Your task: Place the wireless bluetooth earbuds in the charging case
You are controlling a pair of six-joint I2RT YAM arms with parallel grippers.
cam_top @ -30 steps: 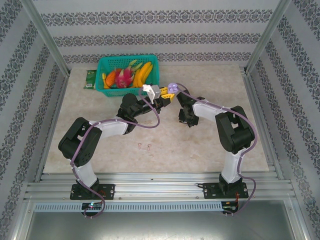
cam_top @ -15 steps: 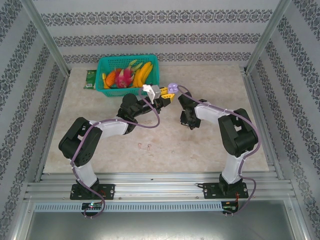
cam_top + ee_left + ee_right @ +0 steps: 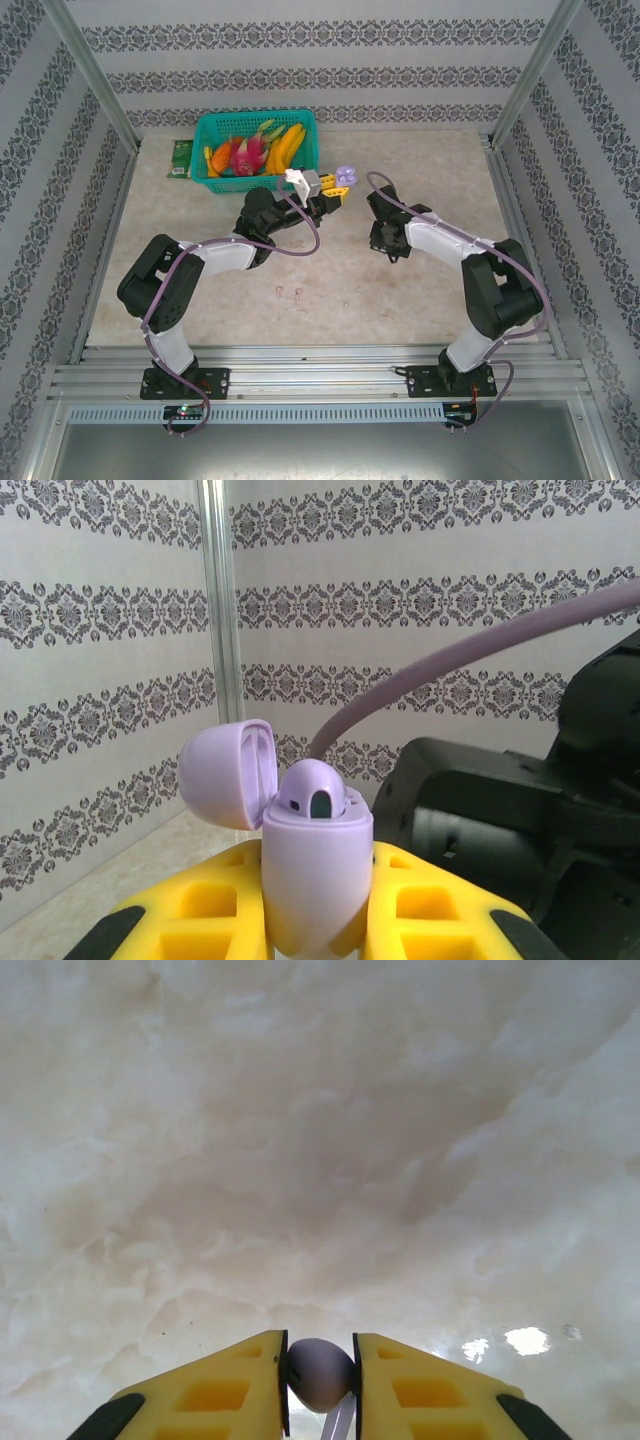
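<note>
1. Since a second ago the right arm's elbow has swung out toward the right-hand rail. The right gripper (image 3: pixel 319 1348) has slid a little rightward, widening its gap from the charging case (image 3: pixel 318 865). The left arm keeps its pose.
2. Clenched on the case, the left gripper (image 3: pixel 336 188) holds it above the tabletop, just beside the near right corner of the teal basket (image 3: pixel 225 180).
3. Between the yellow fingers the case stands upright, its mouth facing up. Its lid is hinged open to the left in the left wrist view. One seated earbud (image 3: pixel 310 800) shows in the mouth.
4. Grasped by the right gripper is a pale purple earbud (image 3: pixel 320 1372). Its head sits at the fingertips, facing the marble tabletop (image 3: pixel 300 1160). Its stem, the long axis, runs back between the fingers.
5. Bare marble lies beneath and ahead of that gripper.
6. Two small pink marks (image 3: pixel 290 292) lie on the near tabletop between the arms, well apart from both grippers.
</note>
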